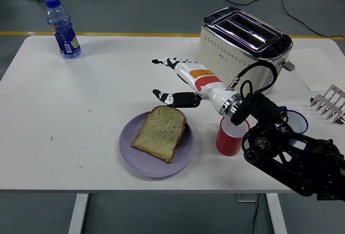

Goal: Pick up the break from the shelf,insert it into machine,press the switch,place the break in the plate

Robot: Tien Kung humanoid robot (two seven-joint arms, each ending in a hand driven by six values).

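While its fingers were spread and held nothing, the right hand [173,78] hovered above the desk [97,104], just beyond the far edge of the purple plate [156,146]. The slice of bread [160,132] lay flat on that plate, apart from the hand. The black right arm reached in from the lower right, passing over a red cup [229,139] and in front of a blue cup [294,122]. Behind the hand stood the cream toaster [243,44] with both slots empty. A metal rack [330,103] sat at the right edge, and a water bottle [63,27] stood at the far left corner
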